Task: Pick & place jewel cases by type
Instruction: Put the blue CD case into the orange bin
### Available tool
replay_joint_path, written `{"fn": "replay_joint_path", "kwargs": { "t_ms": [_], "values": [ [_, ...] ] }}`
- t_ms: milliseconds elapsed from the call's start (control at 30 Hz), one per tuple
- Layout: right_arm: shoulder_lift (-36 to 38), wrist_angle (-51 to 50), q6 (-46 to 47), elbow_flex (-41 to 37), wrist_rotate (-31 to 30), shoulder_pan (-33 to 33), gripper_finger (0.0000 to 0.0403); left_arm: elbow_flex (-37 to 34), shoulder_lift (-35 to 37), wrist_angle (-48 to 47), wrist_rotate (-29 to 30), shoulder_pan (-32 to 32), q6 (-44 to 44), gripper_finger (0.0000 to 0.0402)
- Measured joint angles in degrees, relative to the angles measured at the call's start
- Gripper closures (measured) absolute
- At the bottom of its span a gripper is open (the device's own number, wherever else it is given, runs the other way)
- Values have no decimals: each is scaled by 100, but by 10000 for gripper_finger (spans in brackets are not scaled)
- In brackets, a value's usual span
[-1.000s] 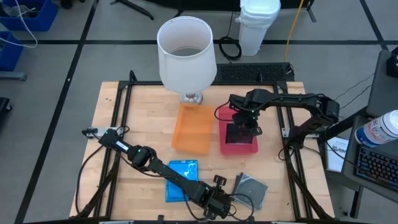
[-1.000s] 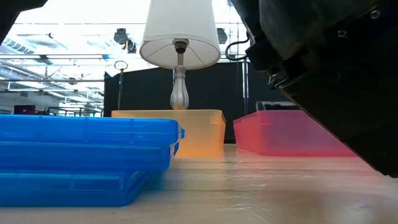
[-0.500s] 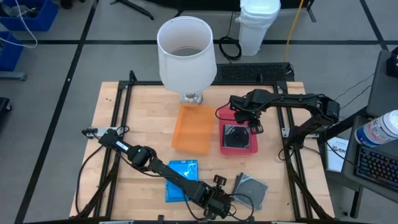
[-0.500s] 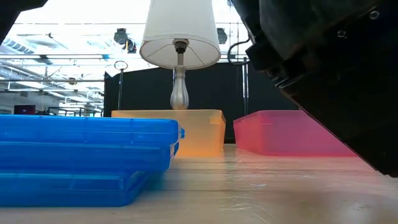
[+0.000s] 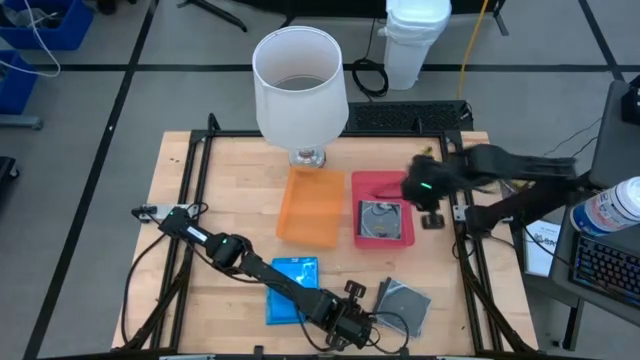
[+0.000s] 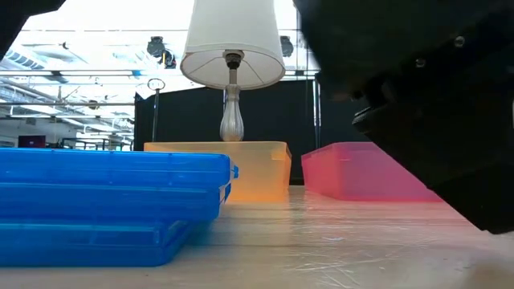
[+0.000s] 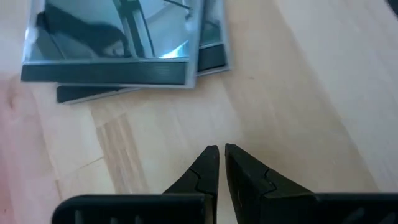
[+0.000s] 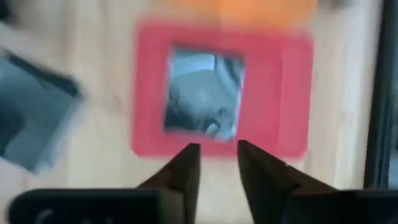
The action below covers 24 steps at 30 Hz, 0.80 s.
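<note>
Hovering beside the red tray (image 5: 384, 240) where one grey jewel case (image 5: 381, 219) lies, the empty right claw (image 5: 432, 203), slightly open, could bump the counter's (image 5: 230, 175) frame if it swings wide.

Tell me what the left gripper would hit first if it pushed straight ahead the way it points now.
Probably the stack of clear grey plastic jewel cases. The left gripper, fingers shut and empty, points across bare wooden table toward that stack's near edge; the gap between them is hard to judge.
</note>
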<state>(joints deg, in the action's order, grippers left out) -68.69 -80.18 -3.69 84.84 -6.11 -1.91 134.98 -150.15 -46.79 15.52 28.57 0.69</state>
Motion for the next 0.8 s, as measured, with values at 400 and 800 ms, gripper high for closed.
{"fn": "replay_joint_path", "kwargs": {
  "t_ms": [400, 800],
  "values": [
    [900, 1449, 1795, -674, -1935, -3398, 395, -15, 341, -593, 797, -89, 517, 366],
    [592, 5125, 1540, -2743, -1373, -4059, 400, -2, 2681, -2589, 2093, 1097, 261, 366]
  ]
}}
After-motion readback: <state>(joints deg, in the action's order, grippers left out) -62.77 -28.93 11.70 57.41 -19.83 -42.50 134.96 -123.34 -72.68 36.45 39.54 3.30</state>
